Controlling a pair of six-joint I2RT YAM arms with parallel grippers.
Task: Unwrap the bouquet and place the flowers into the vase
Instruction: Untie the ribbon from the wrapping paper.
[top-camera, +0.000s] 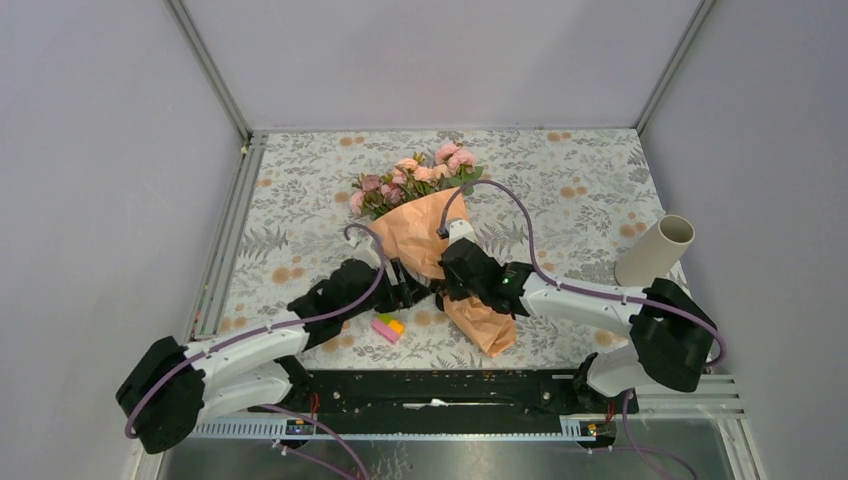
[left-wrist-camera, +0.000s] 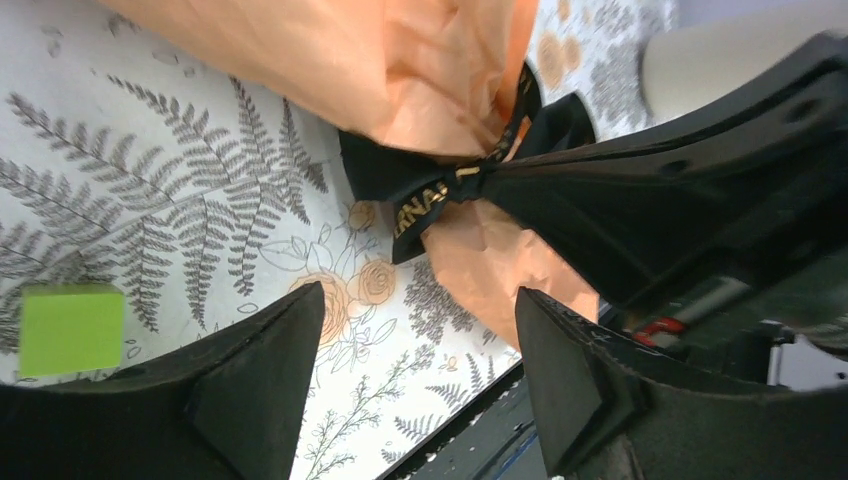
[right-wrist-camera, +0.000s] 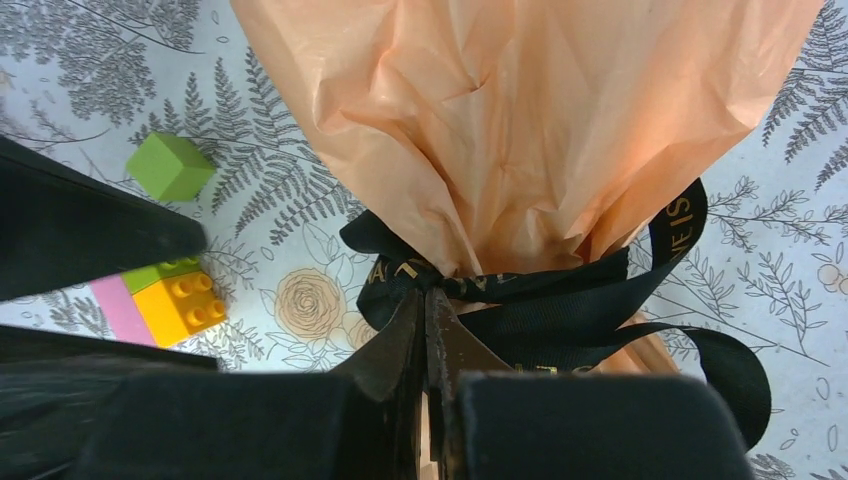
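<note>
White arms (top-camera: 250, 345) with black joints and grippers reach in from the near edge of the table and meet over the middle of the fern-and-rose printed tablecloth (top-camera: 580, 190). On that cloth lies the bouquet (top-camera: 430, 235), a cone of crinkled orange paper with its open end turned toward the far wall, where the pink and peach roses (top-camera: 415, 178) spill out with their green leaves. The narrow tail of the wrap points back toward the arm bases. Well apart from it, at the right edge of the cloth, stands the cream cylindrical vase (top-camera: 655, 250), its mouth open and nothing in it. At the bouquet's waist a black ribbon (right-wrist-camera: 560, 300) with gold lettering is tied in a bow, its loops and tails lying loose on the cloth. The right gripper (right-wrist-camera: 428, 310) has its fingers pressed together, pinching the ribbon right at the knot. The left gripper (left-wrist-camera: 418, 300) sits just beside the same knot with its fingers spread and only tablecloth between them. Near the left gripper lie a small stack of pink, yellow and green toy bricks (right-wrist-camera: 165, 300) and, just apart from it, a single green cube (right-wrist-camera: 170, 165).
</note>
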